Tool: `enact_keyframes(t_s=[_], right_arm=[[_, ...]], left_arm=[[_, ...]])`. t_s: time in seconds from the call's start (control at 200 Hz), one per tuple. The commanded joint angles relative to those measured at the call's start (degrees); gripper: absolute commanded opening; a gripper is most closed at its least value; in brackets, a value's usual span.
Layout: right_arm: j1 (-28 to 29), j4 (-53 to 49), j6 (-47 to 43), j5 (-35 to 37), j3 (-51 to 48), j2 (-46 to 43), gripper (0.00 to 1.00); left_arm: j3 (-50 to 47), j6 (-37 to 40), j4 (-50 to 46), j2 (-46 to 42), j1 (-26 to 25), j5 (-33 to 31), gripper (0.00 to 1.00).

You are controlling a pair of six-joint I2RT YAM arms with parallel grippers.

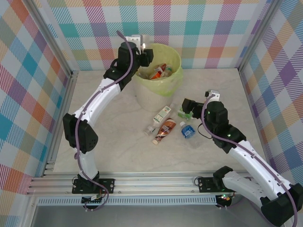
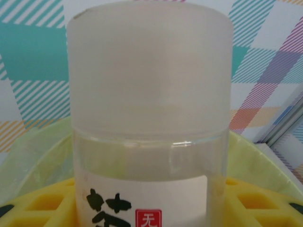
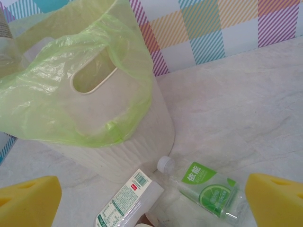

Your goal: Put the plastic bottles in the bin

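Our left pincer grips a white-capped bottle above the bin; our right pincer, open, overhangs a green-labelled bottle.

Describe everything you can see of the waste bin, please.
The bin is round and beige, seemingly plastic, with faint ribs low on its wall and a rounded handle hole near the top. A thin yellow-green bag lines it and folds over the rim. It stands upright on the table near the back wall, with several bottles inside. The left gripper, shut on a white-capped bottle, hangs over its far left rim. A white-labelled bottle lies close to its base.
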Motion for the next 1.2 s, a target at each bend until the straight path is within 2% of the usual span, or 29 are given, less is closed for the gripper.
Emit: enact_keyframes(t_s=[0.0, 0.09, 0.36, 0.51, 0.57, 0.72, 0.825, 1.05, 1.2], right_arm=[[-0.1, -0.4, 0.7, 1.1, -0.9, -0.8, 1.0], [-0.1, -0.4, 0.7, 1.1, -1.0, -0.8, 1.0], [-0.1, -0.4, 0.3, 1.2, -1.2, -0.8, 1.0], [0.0, -0.1, 0.4, 1.3, -1.9, -0.4, 1.0], [0.0, 0.1, 0.2, 1.7, -2.3, 0.1, 1.0], [-0.1, -1.4, -0.1, 3.5, -3.3, 2.4, 1.0], [-0.1, -5.6, 0.3, 2.5, -3.3, 4.8, 1.0], [-0.1, -14.4, 3.7, -2.3, -5.9, 7.5, 1.0], [-0.1, -17.1, 4.5, -7.2, -7.6, 9.5, 1.0]], left_arm=[[7.7, -0.3, -9.3, 3.1, 0.3, -0.6, 0.5], [12.4, -0.5, -14.3, 5.6, 0.3, -2.2, 0.65], [35.4, 0.5, -33.2, 15.9, 0.3, -4.6, 0.8], [53.4, 0.3, -43.5, 23.6, 0.2, -3.2, 0.85], [54.5, -0.7, -44.3, 24.0, 0.1, -3.1, 0.88], [51.2, -2.6, -43.6, 21.1, 0.0, 0.8, 1.0], [47.0, -3.6, -42.8, 17.6, 0.0, 1.5, 1.0], [19.9, -3.4, -28.5, 1.0, 0.0, 3.2, 1.0], [9.2, -2.6, -23.0, -6.3, 0.0, 2.5, 1.0]])
